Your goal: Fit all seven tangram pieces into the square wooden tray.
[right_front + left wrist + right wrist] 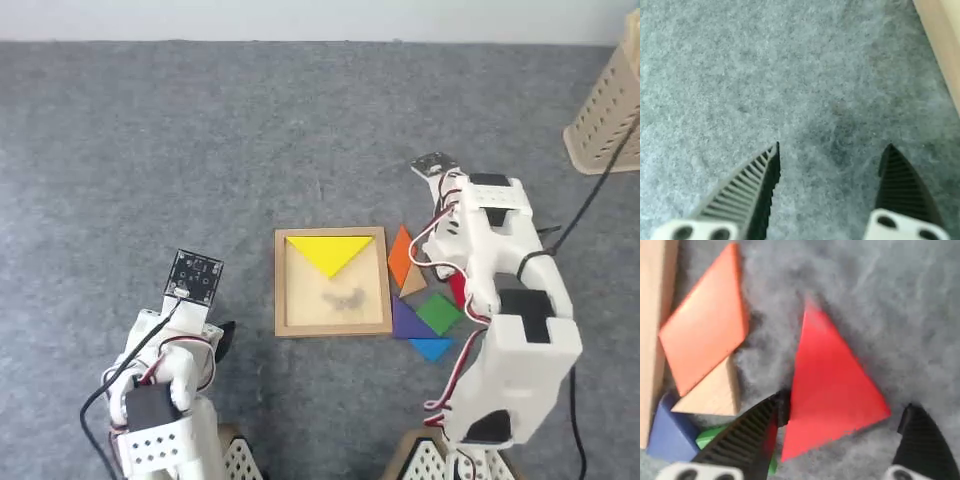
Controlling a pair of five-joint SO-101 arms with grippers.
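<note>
A grey mat (150,150) lies under everything. The square wooden tray (280,290) sits mid-mat, a yellow triangle (328,252) against its 12 o'clock wall. At its 3 o'clock the right gripper (846,407), jaws wide, straddles the red triangle (830,385). The orange parallelogram (705,325) and tan triangle (712,392) lie between that and the tray. At 8 o'clock the left gripper (831,148) gapes over mat.
</note>
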